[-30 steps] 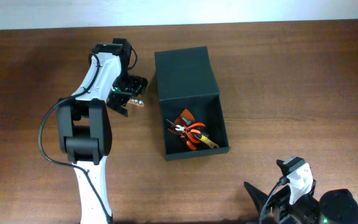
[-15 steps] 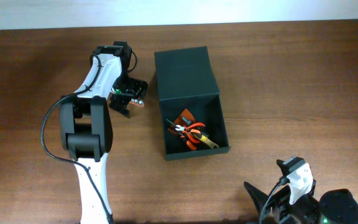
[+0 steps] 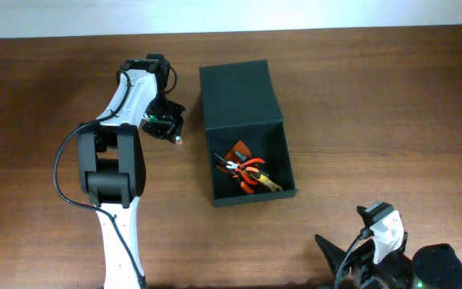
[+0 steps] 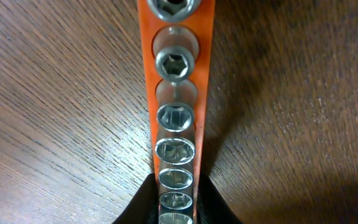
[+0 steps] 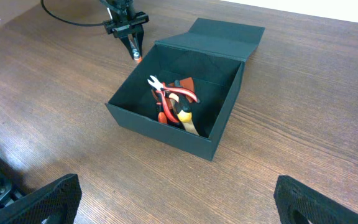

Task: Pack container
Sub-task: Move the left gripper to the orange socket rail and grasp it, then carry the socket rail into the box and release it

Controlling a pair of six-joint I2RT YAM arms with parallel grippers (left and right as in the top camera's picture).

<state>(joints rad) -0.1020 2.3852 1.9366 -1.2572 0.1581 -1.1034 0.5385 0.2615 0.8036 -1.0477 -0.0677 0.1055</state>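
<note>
From above, the container (image 3: 253, 195) is sitting open in the middle of the table, nearer the far edge, with orange pliers (image 3: 249, 170) lying inside. The left gripper (image 3: 167, 124) is hanging just beside its left wall.

Up close, its fingers (image 4: 134, 208) are squeezing both sides of an orange socket rail (image 4: 175, 74).

The right gripper (image 5: 179, 202) is waiting near the front edge, its fingers wide apart.

Overhead looks down, sharing the container (image 3: 236, 92) with right wrist.
</note>
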